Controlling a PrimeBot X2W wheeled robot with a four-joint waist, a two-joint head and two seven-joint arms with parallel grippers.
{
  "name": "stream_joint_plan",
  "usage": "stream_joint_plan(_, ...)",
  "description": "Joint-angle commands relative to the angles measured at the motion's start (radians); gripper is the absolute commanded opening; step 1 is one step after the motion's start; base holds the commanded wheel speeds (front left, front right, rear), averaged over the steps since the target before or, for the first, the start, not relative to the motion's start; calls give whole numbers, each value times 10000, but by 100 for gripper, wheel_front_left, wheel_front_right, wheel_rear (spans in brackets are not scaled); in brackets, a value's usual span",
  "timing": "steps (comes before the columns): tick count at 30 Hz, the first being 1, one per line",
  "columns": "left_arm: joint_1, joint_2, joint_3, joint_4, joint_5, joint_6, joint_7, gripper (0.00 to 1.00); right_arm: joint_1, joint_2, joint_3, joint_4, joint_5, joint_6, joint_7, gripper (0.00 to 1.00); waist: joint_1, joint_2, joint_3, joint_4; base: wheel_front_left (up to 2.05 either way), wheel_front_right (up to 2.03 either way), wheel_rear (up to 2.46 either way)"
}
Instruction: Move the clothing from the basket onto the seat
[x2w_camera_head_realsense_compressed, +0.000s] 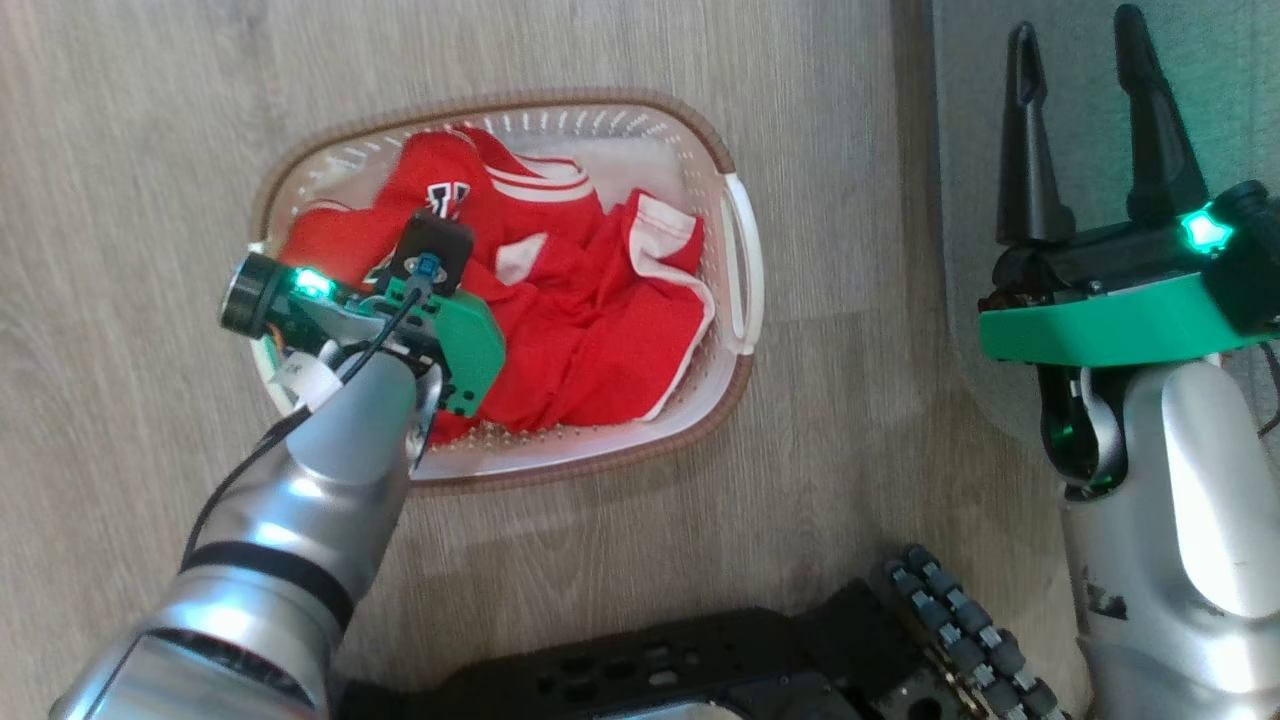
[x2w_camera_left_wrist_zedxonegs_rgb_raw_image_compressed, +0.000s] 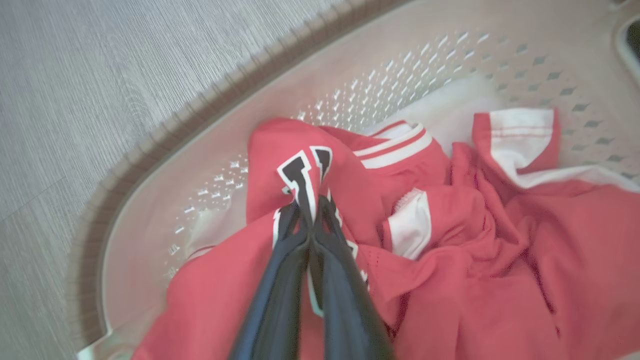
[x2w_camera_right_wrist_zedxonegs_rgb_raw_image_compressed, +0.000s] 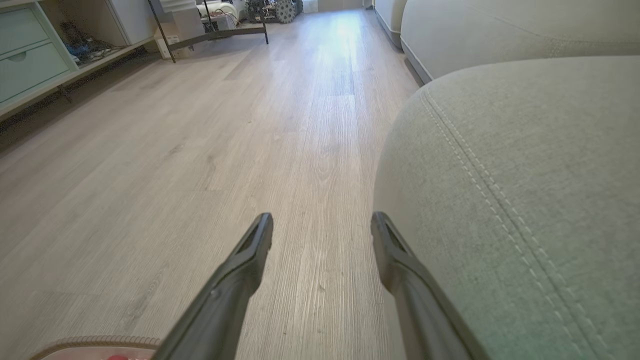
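Down in the basket (x2w_camera_head_realsense_compressed: 640, 128), I'm clamping a jersey (x2w_camera_left_wrist_zedxonegs_rgb_raw_image_compressed: 272, 165) fold in the left tool (x2w_camera_left_wrist_zedxonegs_rgb_raw_image_compressed: 311, 207); shorts (x2w_camera_left_wrist_zedxonegs_rgb_raw_image_compressed: 550, 225) are lying alongside. By the seat (x2w_camera_right_wrist_zedxonegs_rgb_raw_image_compressed: 525, 175), right tool (x2w_camera_head_realsense_compressed: 1076, 28) is hanging spread wide. Next, I reckon: lifting clear of the basket, swinging across to the seat.

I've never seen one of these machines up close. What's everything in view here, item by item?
clothing: one heap, red with white trim, inside the basket
basket: one, cream with brown rim, on the floor
seat: one, grey-green, right of the basket
floor: pale wood, under the basket
drawers: two, pale green, far across the room
robot base: one, black, bottom of head view
left end effector: one, dark, shut on the clothing
right end effector: one, dark, open, by the seat's edge
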Motion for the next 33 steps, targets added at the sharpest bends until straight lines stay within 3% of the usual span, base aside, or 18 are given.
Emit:
stream_joint_plan(1,482,116,53,-337,-213,-55,-154,0,258,-81,130,-190,55,-2,-92,100,0,0,-298,94,0,0,0)
stream_joint_plan(6,764,115,-249,-1036,-778,-219,-315,0,408,-81,86,161,-29,-2,-92,100,0,0,-1106,276,0,0,0)
stream_joint_plan(9,1002,115,-337,-1566,-1365,-617,-371,0,560,-81,66,429,-79,-2,-92,100,0,0,-1725,379,0,0,0)
stream_joint_plan(13,1183,115,-555,-2225,-1792,-839,-416,0,875,-81,7,831,-173,-2,-92,100,0,0,-2662,540,0,0,0)
stream_joint_plan(24,1964,115,-631,-4143,-2376,-753,-443,0,2127,-81,-19,1923,-426,-2,-92,100,0,0,-5722,833,0,0,0)
stream_joint_plan(33,2410,114,-749,-4679,-2849,-725,-280,0,3453,-81,130,2503,-469,-2,-92,100,0,0,-8337,802,0,0,0)
